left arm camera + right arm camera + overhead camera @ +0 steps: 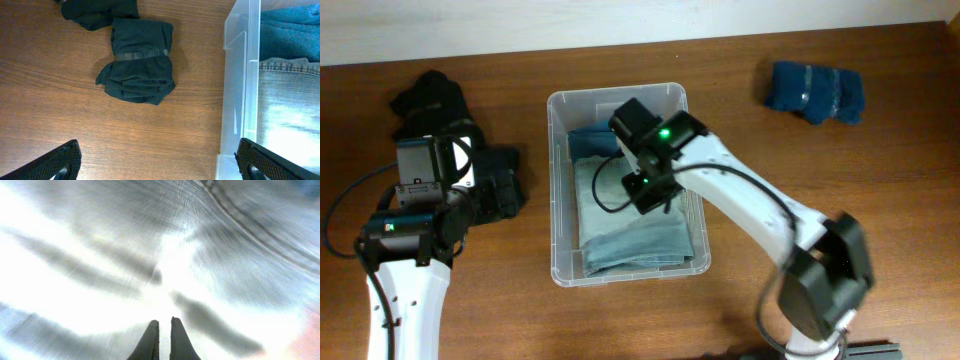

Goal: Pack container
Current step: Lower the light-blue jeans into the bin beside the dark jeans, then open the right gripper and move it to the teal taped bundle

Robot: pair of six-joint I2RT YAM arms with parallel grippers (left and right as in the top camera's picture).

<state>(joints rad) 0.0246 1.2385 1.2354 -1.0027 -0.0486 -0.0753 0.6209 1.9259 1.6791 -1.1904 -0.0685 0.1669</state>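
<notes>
The clear plastic container [554, 180] stands at the table's middle and holds a folded light denim garment [640, 245] and a dark teal cloth [588, 140] at its far end. My right gripper [650, 195] is down inside the container, right over the denim. In the right wrist view its fingers [164, 325] are shut and hold nothing, with washed-out denim [100, 255] filling the frame. My left gripper [157, 150] is open and empty over bare wood, just left of the container's wall [240, 75]. A folded black bundle [140, 62] lies ahead of it.
A second black garment [430, 100] lies at the far left of the table. The black bundle [505, 185] sits between my left arm and the container. A folded blue bundle [815, 92] lies at the far right.
</notes>
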